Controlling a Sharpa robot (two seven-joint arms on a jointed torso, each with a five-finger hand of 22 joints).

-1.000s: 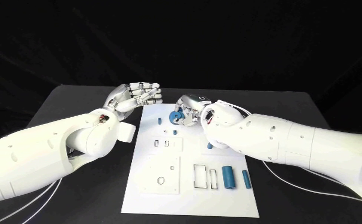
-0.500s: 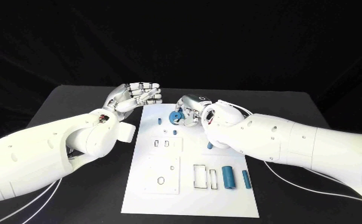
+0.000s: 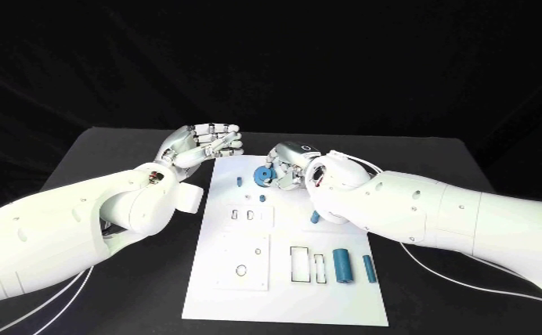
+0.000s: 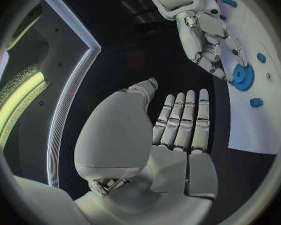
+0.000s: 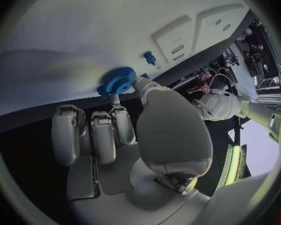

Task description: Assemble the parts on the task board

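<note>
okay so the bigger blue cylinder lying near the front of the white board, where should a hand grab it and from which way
Probably around the middle of the blue cylinder, coming straight down from above. It lies flat on the task board with its long axis pointing away from the robot, so fingers can close across its round sides. Mind the thinner blue pin close beside it and the rectangular slot on its other side.

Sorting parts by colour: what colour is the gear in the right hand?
Blue. The gear, pinched by the right hand, shows best in the right wrist view.
</note>
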